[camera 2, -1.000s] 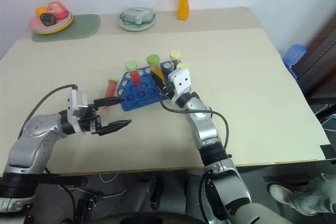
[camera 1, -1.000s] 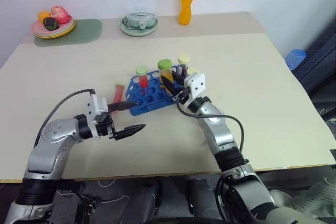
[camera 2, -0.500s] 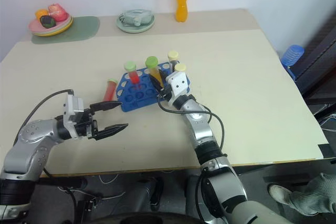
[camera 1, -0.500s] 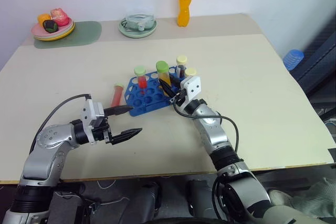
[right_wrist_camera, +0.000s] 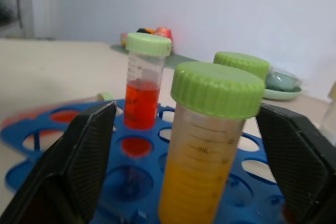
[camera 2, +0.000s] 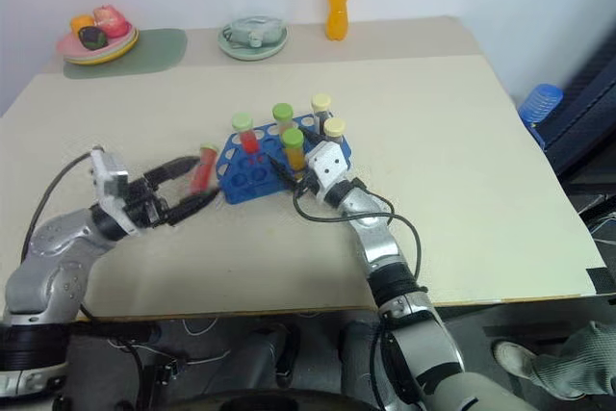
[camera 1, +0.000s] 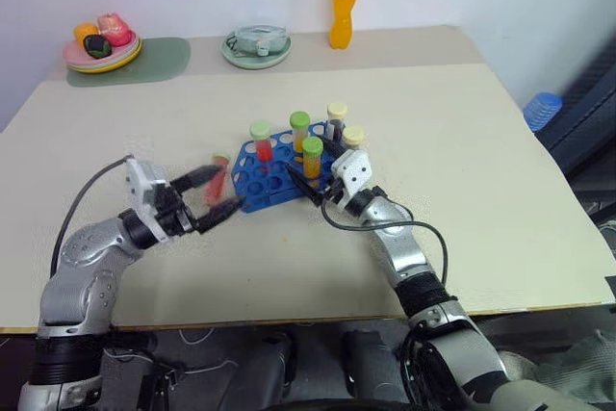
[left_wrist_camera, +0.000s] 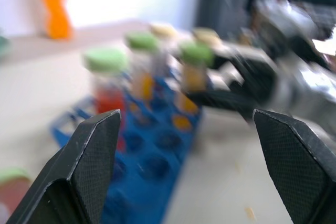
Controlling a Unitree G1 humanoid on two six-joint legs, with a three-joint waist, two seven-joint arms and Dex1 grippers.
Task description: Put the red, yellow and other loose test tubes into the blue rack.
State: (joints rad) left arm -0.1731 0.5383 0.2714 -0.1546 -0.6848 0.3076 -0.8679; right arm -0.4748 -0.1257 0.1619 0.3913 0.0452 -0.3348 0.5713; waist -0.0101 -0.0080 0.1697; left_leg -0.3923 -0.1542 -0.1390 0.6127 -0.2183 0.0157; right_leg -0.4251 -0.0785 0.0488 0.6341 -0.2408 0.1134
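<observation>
Right gripper [right_wrist_camera: 184,145] jaws wide around yellow tube [right_wrist_camera: 205,145] (not touching); left gripper [camera 1: 214,194] open, empty.

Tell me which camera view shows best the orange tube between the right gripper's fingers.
The right wrist view: the orange tube stands upright in the blue rack, close and sharp. Both eye views show it small; the left wrist view shows it blurred.

Right claw [camera 1: 310,184] now spread, orange tube [camera 1: 312,156] released upright in blue rack [camera 1: 272,176], left claw [camera 1: 214,197] moved up beside rack
</observation>
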